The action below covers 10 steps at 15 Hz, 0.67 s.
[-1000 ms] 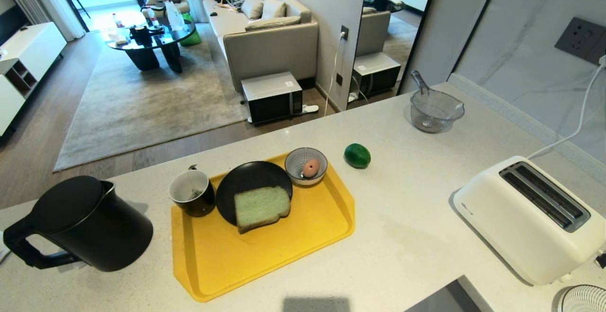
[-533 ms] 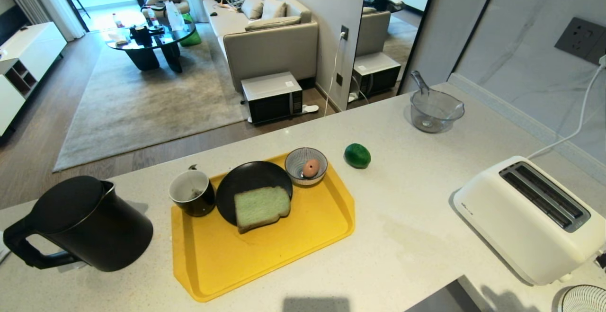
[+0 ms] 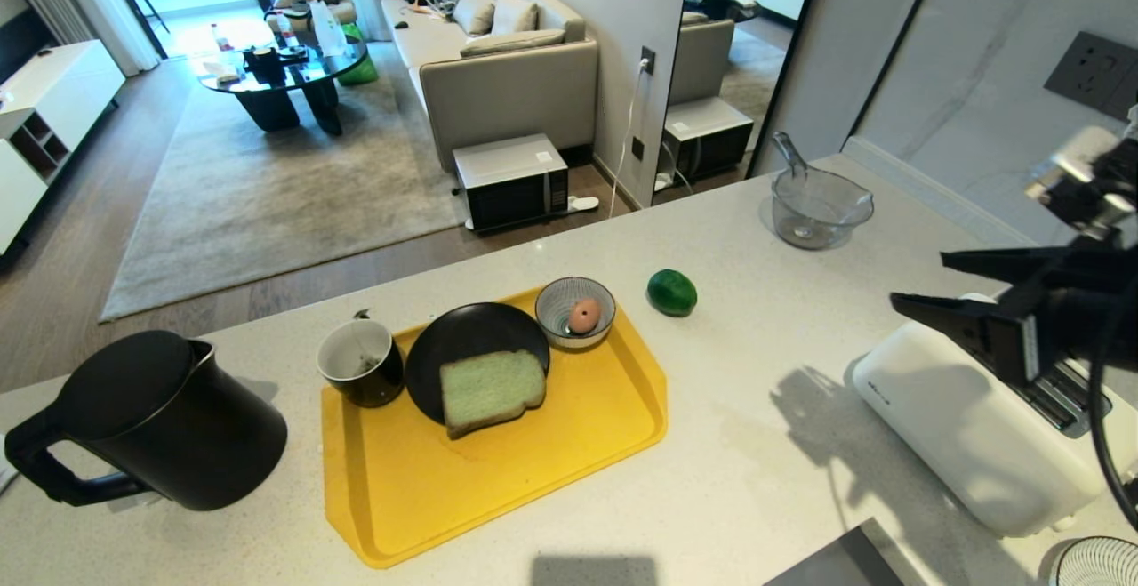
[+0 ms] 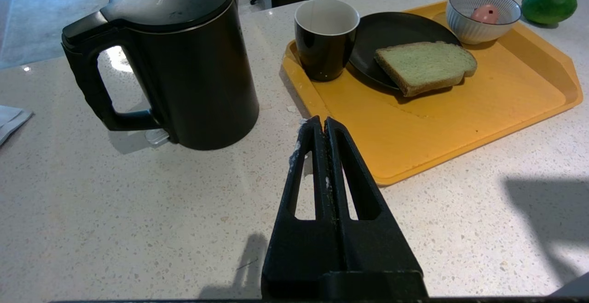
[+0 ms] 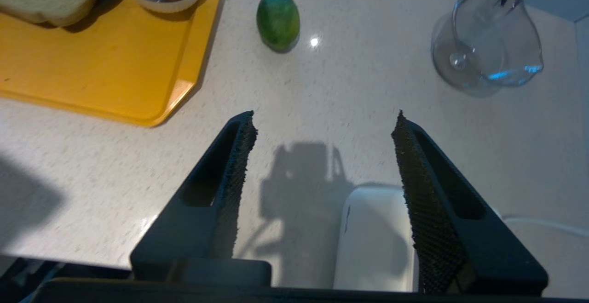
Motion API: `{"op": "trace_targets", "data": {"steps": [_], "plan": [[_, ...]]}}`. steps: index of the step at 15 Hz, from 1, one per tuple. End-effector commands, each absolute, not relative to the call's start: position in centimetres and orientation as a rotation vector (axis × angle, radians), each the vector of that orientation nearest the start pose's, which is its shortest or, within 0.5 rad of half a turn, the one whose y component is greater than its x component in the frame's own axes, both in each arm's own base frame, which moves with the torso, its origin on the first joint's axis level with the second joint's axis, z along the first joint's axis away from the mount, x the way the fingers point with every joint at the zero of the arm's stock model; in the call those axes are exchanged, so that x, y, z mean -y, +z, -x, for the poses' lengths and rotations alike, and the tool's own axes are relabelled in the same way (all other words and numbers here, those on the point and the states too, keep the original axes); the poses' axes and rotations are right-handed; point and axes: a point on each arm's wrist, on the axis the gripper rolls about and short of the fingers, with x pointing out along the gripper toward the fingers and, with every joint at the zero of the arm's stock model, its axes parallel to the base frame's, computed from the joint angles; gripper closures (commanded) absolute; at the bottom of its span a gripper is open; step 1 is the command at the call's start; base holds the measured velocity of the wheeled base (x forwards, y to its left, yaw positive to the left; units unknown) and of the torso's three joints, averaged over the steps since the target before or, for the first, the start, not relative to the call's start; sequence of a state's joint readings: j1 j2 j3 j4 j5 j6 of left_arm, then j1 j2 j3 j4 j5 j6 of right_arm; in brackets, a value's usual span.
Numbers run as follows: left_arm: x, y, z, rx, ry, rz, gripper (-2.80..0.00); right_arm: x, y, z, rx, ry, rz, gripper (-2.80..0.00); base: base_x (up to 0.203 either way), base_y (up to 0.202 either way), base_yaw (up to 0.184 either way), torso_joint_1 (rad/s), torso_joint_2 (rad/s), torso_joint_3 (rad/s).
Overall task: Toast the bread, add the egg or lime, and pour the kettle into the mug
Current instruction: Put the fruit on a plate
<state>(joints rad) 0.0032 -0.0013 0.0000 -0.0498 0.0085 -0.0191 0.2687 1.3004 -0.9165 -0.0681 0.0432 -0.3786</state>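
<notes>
The pale green bread (image 3: 492, 388) lies on a black plate (image 3: 444, 343) on the yellow tray (image 3: 498, 488). A pink egg (image 3: 583, 315) sits in a striped bowl at the tray's far corner. The lime (image 3: 671, 292) rests on the counter just right of it. The black mug (image 3: 360, 362) stands at the tray's left edge, and the black kettle (image 3: 160, 417) is at far left. My right gripper (image 3: 917, 278) hovers open and empty over the white toaster (image 3: 960, 435), well right of the tray. My left gripper (image 4: 320, 120) is shut and empty, well above the counter between kettle and tray.
A clear glass jug (image 3: 818, 205) stands at the back right of the counter. The toaster's white cable (image 3: 1080, 244) runs up to the wall. The counter's far edge drops to the living room floor. A striped white bowl sits at the near right corner.
My right arm has swung up into the head view from the right, now above the toaster with its jaws open. Its shadow falls on the counter. Nothing else moved.
</notes>
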Motion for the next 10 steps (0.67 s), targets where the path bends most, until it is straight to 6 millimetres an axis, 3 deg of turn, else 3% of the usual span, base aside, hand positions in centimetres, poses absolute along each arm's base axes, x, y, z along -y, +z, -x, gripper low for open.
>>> {"op": "trace_targets", "data": {"steps": [1,4,10], "plan": [[0.0,7.6,2.2,0.038,0.013,0.020,0.00,-7.6,24.7,-26.9,-0.326,0.391,0.453,-2.80,0.000,0.000,0.000,0.000,0.00,0.000],[0.0,7.6,2.2,0.038,0.012,0.020,0.00,-8.9,23.5,-31.7,-0.344,0.417,0.465,-2.80,0.000,0.000,0.000,0.000,0.00,0.000],[0.0,7.6,2.2,0.038,0.012,0.020,0.00,-10.2,19.2,-38.9,-0.418,0.485,0.353,-2.80,0.000,0.000,0.000,0.000,0.00,0.000]]}}
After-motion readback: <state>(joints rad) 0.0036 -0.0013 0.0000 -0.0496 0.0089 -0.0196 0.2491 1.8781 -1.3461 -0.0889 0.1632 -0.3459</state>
